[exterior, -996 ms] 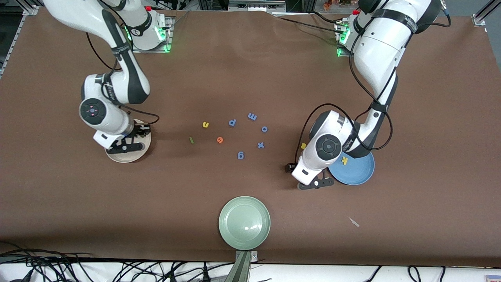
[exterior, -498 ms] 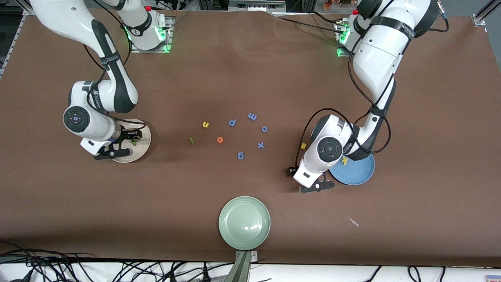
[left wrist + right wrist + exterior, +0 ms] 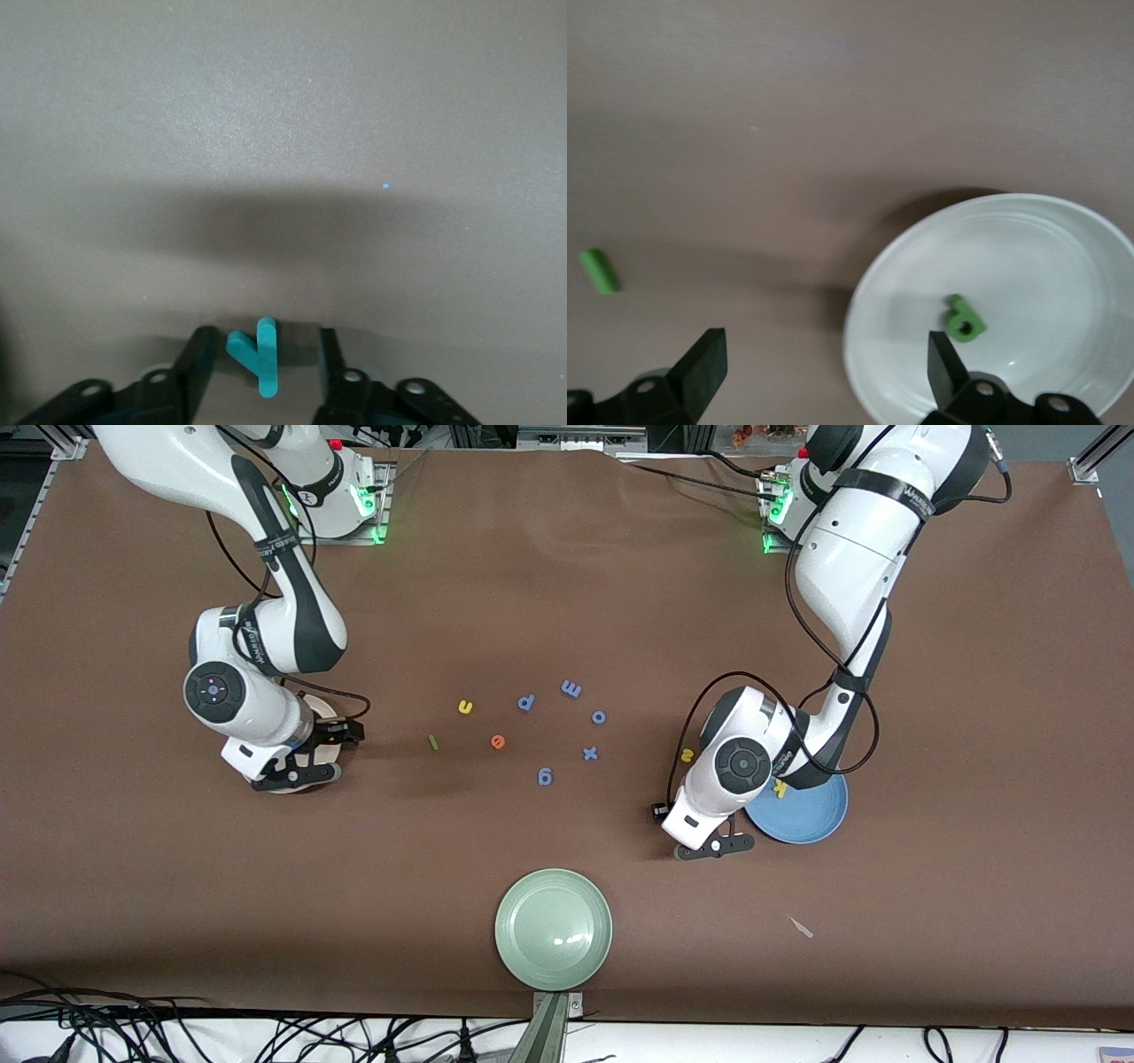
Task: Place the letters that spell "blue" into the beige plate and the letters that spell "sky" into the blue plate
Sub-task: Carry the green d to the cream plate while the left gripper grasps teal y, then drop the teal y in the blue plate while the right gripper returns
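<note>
Right wrist view: green b (image 3: 963, 320) (alone) in beige plate (image 3: 1063, 239)

A brown cloth (image 3: 567, 576) is covering the surface, wrinkling a little near the top edge. Silver frame rails (image 3: 1091, 460) are showing at the corners. Black cables (image 3: 133, 1023) are tangling along the pale strip at the near edge, where a grey bracket (image 3: 551, 1020) is sticking up at the middle. Green lights (image 3: 376, 514) are glowing at the two mounts. Soft shadows are falling on the cloth, and a small pale scrap (image 3: 802, 927) is lying toward the left arm's end.
</note>
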Available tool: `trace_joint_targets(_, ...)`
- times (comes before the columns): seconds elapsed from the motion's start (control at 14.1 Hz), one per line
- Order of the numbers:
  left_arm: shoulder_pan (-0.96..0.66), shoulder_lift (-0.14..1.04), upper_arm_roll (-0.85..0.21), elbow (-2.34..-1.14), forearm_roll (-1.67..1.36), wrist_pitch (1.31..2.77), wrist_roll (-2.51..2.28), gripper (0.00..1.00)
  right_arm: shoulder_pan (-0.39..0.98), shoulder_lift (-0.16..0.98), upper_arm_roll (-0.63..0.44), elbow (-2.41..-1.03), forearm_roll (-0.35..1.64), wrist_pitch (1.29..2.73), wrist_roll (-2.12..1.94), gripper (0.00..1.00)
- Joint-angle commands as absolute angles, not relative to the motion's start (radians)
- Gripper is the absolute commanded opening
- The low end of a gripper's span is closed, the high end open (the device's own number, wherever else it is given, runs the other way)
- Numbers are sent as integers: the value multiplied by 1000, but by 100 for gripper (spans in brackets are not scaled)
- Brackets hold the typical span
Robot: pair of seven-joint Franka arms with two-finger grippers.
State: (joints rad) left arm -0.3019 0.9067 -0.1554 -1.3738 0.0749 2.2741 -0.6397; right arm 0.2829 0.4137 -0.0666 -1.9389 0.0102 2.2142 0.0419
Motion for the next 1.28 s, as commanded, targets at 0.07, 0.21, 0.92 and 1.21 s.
trace_joint_targets(0.07,-304,913,-150,-1351,64,2269,-649,21,281,423,12,-1893,26,2181,141,100)
trace_joint_targets(0.21,-298,907,-150,-1351,66,2266,-657,7,279,429,54,-1893,26,2218,143,100)
trace_joint_targets(0.92,-171,628,-152,-1509,67,1974,-304,7,327,512,83,-1894,32,2344,232,100)
trace_joint_targets(1.21,-92,503,-153,-1730,69,1990,-164,8,327,512,83,-1894,32,2344,229,100)
